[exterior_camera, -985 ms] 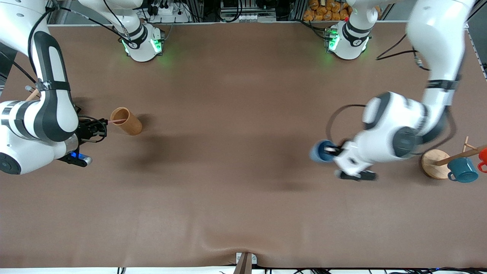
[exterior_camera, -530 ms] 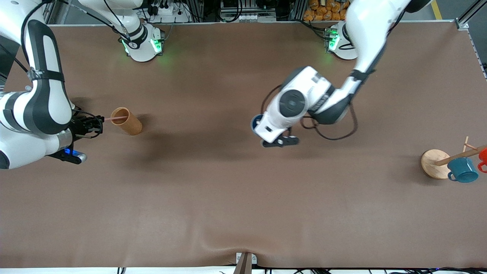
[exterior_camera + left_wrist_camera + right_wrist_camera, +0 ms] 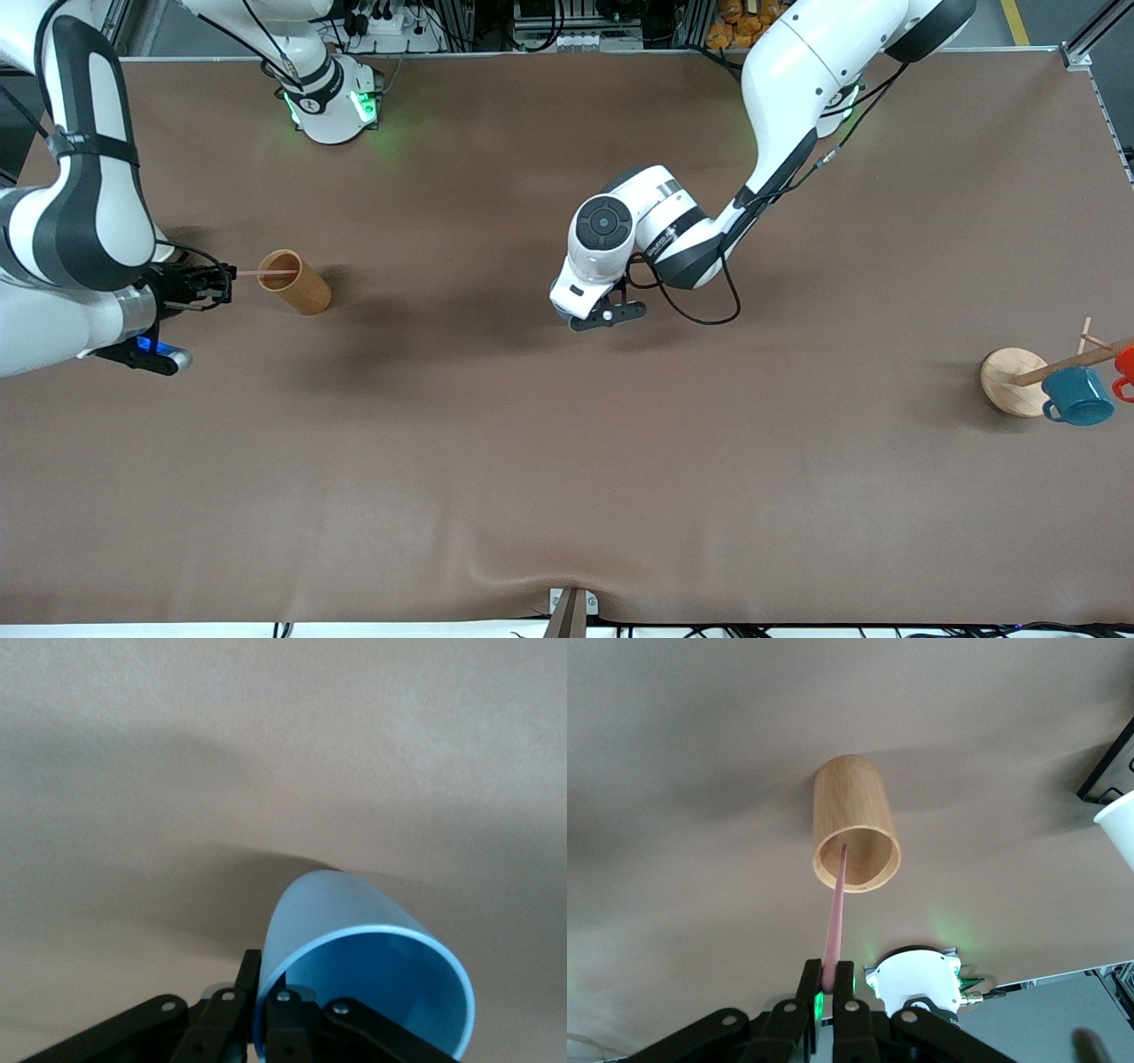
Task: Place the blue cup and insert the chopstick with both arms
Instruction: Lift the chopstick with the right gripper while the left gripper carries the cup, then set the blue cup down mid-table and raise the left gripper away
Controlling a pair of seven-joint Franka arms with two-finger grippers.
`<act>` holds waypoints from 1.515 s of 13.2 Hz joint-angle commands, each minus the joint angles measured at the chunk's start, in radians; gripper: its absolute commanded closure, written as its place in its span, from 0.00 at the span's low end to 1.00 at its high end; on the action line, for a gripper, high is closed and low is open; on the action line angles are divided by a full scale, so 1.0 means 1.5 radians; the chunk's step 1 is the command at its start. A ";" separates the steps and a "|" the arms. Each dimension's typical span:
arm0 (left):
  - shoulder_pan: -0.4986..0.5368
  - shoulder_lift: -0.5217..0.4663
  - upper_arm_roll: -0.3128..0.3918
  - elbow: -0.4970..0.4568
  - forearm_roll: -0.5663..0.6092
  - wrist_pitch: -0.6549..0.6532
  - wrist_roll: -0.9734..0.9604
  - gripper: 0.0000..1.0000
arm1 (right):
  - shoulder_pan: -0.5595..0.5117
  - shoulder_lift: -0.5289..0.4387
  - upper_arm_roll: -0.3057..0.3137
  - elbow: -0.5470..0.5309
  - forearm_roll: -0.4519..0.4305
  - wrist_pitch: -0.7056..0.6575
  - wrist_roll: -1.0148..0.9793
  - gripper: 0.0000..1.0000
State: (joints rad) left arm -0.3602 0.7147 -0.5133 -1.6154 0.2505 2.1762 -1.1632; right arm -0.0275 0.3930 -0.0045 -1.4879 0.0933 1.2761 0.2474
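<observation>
— Blue cup: where, and held by what?
— Up over the middle of the table, rim pinched between the closed fingers of the left gripper. Hidden under the wrist in the front view.
— And the chopstick?
— Clamped at 1 end by the shut right gripper, toward the right arm's end of the table. Tip poking over the mouth of the brown wooden cup, which stands upright on the table.
— Anything else?
— Wooden rack with a teal mug at the left arm's end.

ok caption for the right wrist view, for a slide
Right claw pinching the chopstick, its tip inside the wooden cup.
</observation>
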 commanded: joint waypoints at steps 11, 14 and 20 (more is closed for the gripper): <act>0.160 -0.273 -0.003 0.029 -0.024 -0.168 0.120 0.00 | 0.002 -0.097 -0.001 0.002 -0.007 0.001 0.002 1.00; 0.241 -0.307 -0.003 0.045 -0.049 -0.226 0.273 0.00 | 0.010 -0.116 0.002 0.008 -0.008 0.001 0.002 1.00; 0.376 -0.376 -0.002 0.044 -0.077 -0.295 0.531 0.00 | 0.050 -0.162 0.002 0.017 -0.008 -0.005 0.012 1.00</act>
State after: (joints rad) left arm 0.1630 0.1961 -0.5076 -1.5395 0.1541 1.7693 -0.4439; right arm 0.0258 0.1876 0.0004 -1.4613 0.0914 1.2771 0.2486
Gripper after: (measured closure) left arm 0.000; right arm 0.912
